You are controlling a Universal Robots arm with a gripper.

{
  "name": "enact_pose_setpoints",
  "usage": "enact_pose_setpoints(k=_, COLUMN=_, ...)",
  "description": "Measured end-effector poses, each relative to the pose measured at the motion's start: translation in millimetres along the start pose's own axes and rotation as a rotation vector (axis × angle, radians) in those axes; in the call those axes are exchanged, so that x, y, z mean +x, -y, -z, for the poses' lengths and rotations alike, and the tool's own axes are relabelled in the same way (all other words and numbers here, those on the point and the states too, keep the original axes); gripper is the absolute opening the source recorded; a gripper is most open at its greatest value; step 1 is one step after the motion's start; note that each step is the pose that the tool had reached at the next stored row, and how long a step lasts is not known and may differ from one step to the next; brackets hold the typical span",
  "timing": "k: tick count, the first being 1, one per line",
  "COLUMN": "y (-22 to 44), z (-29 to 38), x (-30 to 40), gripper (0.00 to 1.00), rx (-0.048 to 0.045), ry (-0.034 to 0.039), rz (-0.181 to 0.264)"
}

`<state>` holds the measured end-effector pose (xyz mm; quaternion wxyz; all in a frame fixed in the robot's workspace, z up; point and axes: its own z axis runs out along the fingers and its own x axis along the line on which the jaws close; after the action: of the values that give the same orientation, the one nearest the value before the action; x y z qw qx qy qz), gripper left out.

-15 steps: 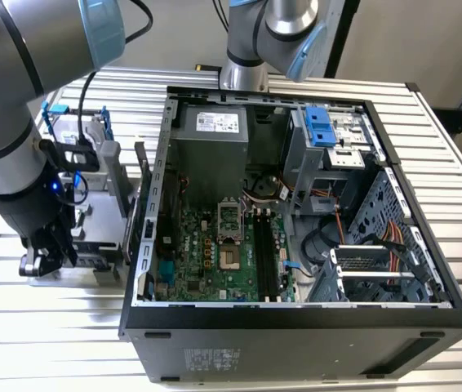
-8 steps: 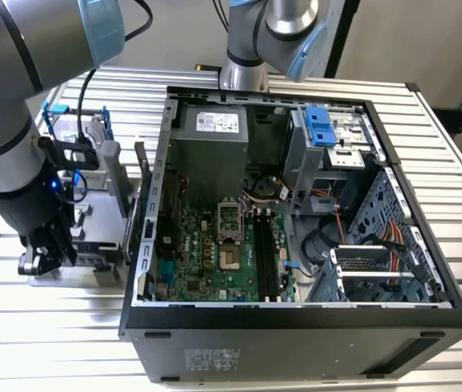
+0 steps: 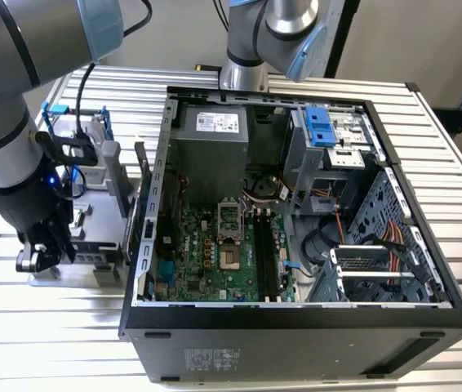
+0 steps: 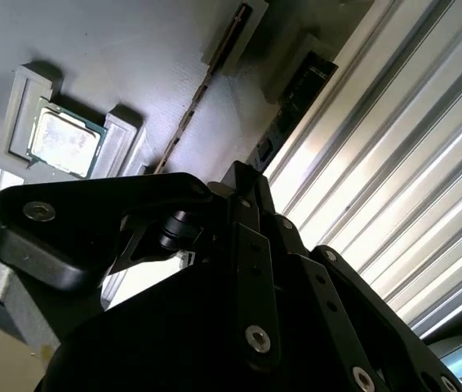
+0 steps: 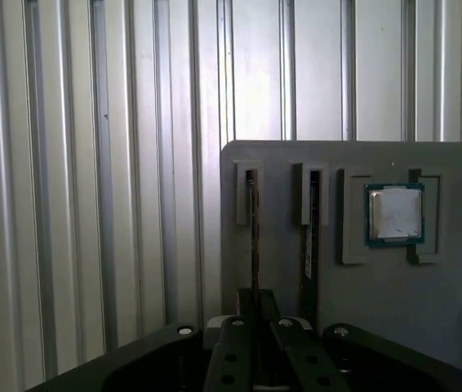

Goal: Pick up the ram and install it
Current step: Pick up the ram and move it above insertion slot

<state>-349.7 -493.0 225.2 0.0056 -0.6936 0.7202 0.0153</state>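
Note:
In both wrist views the ram (image 5: 253,237) is a thin dark stick standing on edge in a slot of a grey holder tray (image 5: 280,163). A second dark stick (image 5: 308,237) stands in the slot beside it. My gripper (image 5: 255,306) is directly over the first stick, its black fingers drawn together with the stick's edge running between them. The same stick edge (image 4: 188,122) runs up to the gripper (image 4: 239,175) in the second wrist view. In the exterior view the gripper (image 3: 39,255) hangs low over the tray (image 3: 92,265), left of the open computer case.
A processor chip (image 5: 394,214) lies in a tray pocket near the sticks. The open case (image 3: 296,318) holds the green motherboard (image 3: 206,261) with long dark memory slots (image 3: 265,253). A drive in a blue bracket (image 3: 76,131) sits inside the case. Everything rests on a ribbed metal table (image 3: 51,343).

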Motion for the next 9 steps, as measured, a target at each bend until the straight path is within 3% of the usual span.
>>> enact_pose_setpoints(k=9, y=-0.1, z=6.6, x=-0.2, gripper=0.0, rx=-0.0001, ry=0.0015, rz=0.0)
